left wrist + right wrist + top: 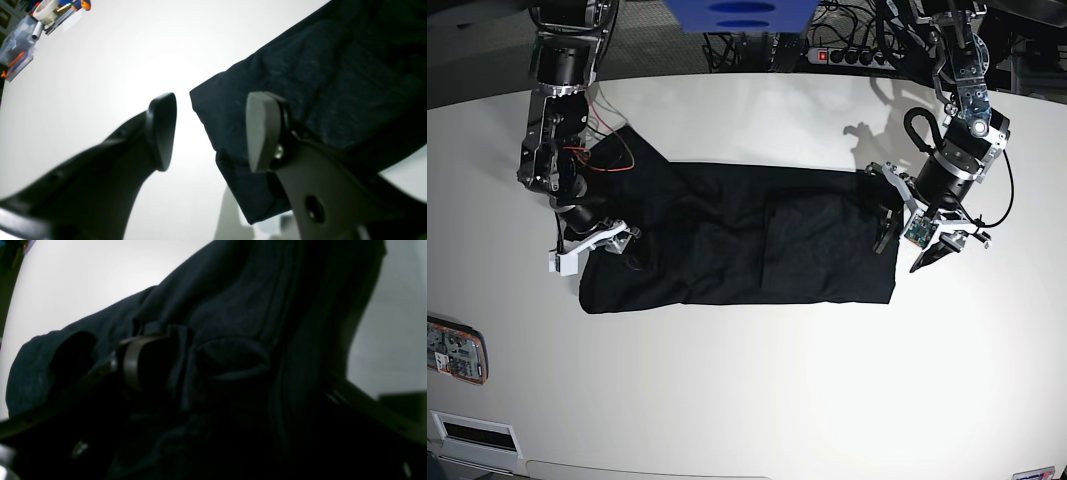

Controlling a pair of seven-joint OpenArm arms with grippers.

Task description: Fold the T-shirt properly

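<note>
In the left wrist view, our left pincer (208,132) stands about half open, with a broad gap and nothing between its tips. One tip hangs over the bare white table (100,83), the other over the shirt (300,83), which fills the right side of the frame. We judge that straddling the edge like this suits pinching a corner or hem. At the upper left lie a roll of tape (45,10) and a clear plastic bag (18,43), well apart from the cloth and hardly in our way.

In the right wrist view, dark cloth fills most of the frame, bunched in soft ridges between the widely parted jaws of our right pincer (230,373). We cannot tell whether they grip any of it; the spread probably leaves room to gather a thick fold.

In the base view, the shirt lies across the middle and left of the frame, rumpled and partly doubled, with one part reaching up behind our right arm (557,130). That arm hides some cloth, so we might misjudge the layers there. A circuit board (455,350) sits at the lower left, apart from the shirt.
</note>
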